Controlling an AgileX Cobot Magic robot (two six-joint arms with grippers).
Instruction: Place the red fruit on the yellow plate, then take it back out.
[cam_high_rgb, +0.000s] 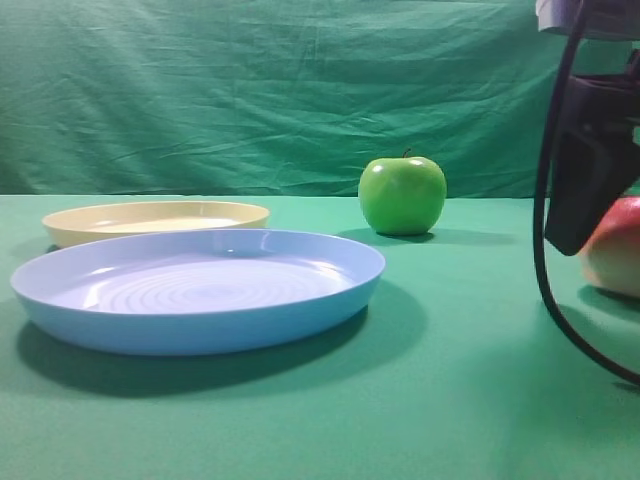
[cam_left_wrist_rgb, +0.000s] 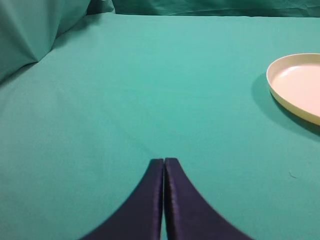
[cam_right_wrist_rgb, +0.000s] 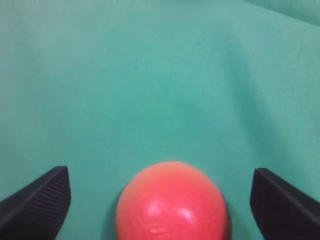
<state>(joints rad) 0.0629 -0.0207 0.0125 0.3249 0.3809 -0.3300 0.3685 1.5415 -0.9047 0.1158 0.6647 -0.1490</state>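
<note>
The red fruit (cam_right_wrist_rgb: 171, 205) rests on the green cloth between the wide-apart fingers of my right gripper (cam_right_wrist_rgb: 161, 175), with a gap on both sides. In the exterior view the red fruit (cam_high_rgb: 617, 247) shows at the far right edge, partly behind the black right gripper (cam_high_rgb: 590, 180), which is open. The yellow plate (cam_high_rgb: 150, 218) sits at the back left with nothing on it; part of the yellow plate (cam_left_wrist_rgb: 297, 85) also shows at the right of the left wrist view. My left gripper (cam_left_wrist_rgb: 164, 161) hovers over bare cloth, its fingers pressed together, holding nothing.
A large light-blue plate (cam_high_rgb: 200, 290) stands in front of the yellow plate. A shiny green apple (cam_high_rgb: 402, 194) sits mid-back. A black cable (cam_high_rgb: 545, 250) loops down from the right arm. Green cloth covers the table and backdrop.
</note>
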